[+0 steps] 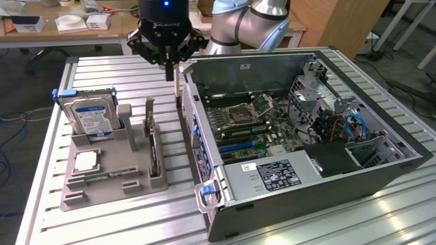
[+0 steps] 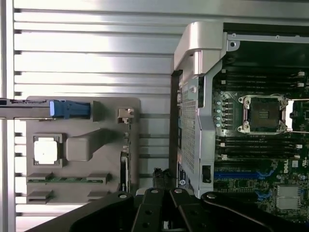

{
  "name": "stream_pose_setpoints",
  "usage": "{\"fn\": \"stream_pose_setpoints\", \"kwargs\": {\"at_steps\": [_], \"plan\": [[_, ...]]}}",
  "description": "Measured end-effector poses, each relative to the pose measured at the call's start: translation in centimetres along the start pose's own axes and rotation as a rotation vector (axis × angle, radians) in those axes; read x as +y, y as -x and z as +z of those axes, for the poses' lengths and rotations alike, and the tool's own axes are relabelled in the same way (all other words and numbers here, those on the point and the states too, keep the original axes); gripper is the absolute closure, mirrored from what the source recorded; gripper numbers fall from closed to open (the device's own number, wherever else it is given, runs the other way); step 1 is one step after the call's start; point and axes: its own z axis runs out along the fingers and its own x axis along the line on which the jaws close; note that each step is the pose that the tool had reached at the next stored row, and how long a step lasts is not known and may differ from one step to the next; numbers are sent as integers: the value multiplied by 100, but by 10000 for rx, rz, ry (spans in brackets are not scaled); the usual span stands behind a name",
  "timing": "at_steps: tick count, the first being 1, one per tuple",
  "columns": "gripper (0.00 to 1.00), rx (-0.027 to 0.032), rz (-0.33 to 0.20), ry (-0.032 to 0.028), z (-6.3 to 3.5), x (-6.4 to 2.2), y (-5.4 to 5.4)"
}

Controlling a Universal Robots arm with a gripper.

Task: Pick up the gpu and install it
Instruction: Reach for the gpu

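The gpu (image 1: 152,140) stands edge-on in a slot of the grey parts holder (image 1: 112,191), with its silver end bracket at the far end. In the wrist view the gpu (image 2: 124,166) is a thin strip along the holder's (image 2: 82,145) edge. My black gripper (image 1: 169,75) hangs above the table, beyond the gpu's bracket end and close to the rear corner of the open computer case (image 1: 381,176). Its fingers point down, pressed together with nothing between them. The gripper's dark linkage (image 2: 162,195) sits between holder and case in the wrist view.
The holder also carries a blue-labelled hard drive (image 1: 92,117), a processor chip (image 1: 85,161) and a narrow memory stick (image 1: 102,176). Inside the case lie the motherboard (image 1: 256,125) and its blue slots (image 1: 242,145). A desk with boxes stands behind the slatted aluminium table (image 1: 122,224).
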Motion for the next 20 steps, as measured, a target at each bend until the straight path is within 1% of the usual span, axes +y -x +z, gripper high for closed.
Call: {"fn": "stream_pose_setpoints", "kwargs": {"at_steps": [7, 8, 20], "plan": [[90, 8, -52, 0, 0, -1, -115], [90, 10, -66, 2, 1, -1, -150], [90, 17, -135, 2, 0, -4, -385]]}}
